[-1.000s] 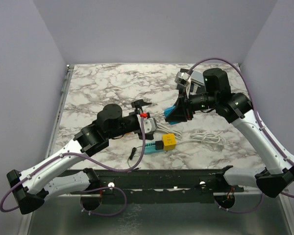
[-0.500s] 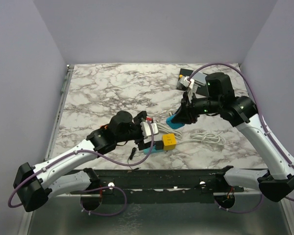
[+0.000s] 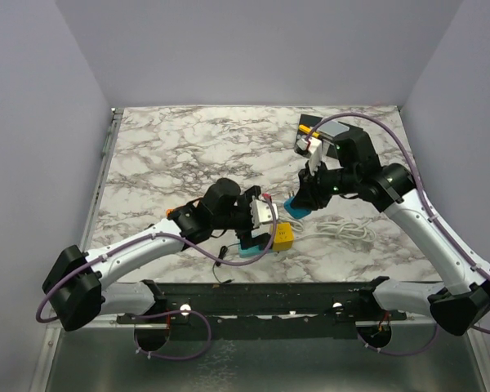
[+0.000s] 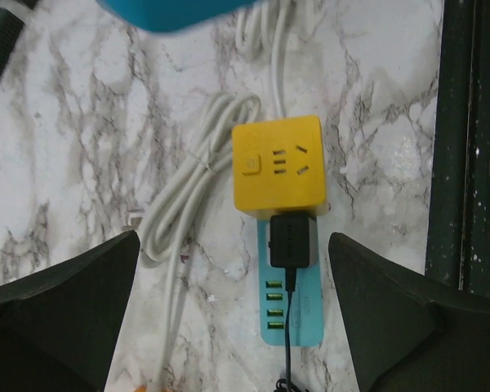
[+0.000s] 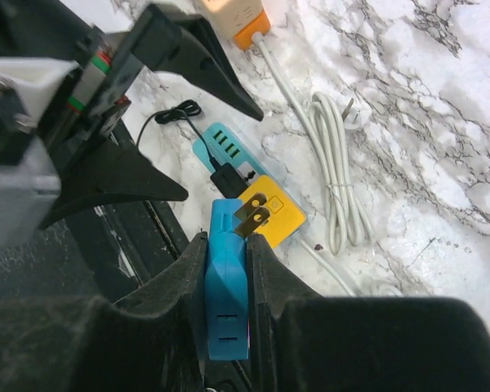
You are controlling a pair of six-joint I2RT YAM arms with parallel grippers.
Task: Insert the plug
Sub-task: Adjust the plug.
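Observation:
A yellow cube socket (image 4: 278, 164) with a white cord lies on the marble, also seen in the top view (image 3: 281, 235) and right wrist view (image 5: 274, 212). A black adapter (image 4: 292, 242) sits plugged against its near side, over a teal USB strip (image 4: 292, 306). My right gripper (image 5: 226, 245) is shut on a blue plug (image 5: 228, 290), its two metal prongs (image 5: 253, 214) pointing to the back, away from the yellow cube. In the top view the blue plug (image 3: 294, 204) hangs just right of and above the cube. My left gripper (image 4: 233, 269) is open and empty, straddling the strip and adapter.
A coiled white cord (image 3: 343, 229) lies right of the cube. A dark box (image 3: 318, 131) with an orange-tipped item stands at the back right. A thin black cable (image 3: 222, 255) trails near the front rail (image 3: 261, 296).
My left gripper has moved down to hover over the cube and strip. My right gripper has lowered the blue plug toward the cube.

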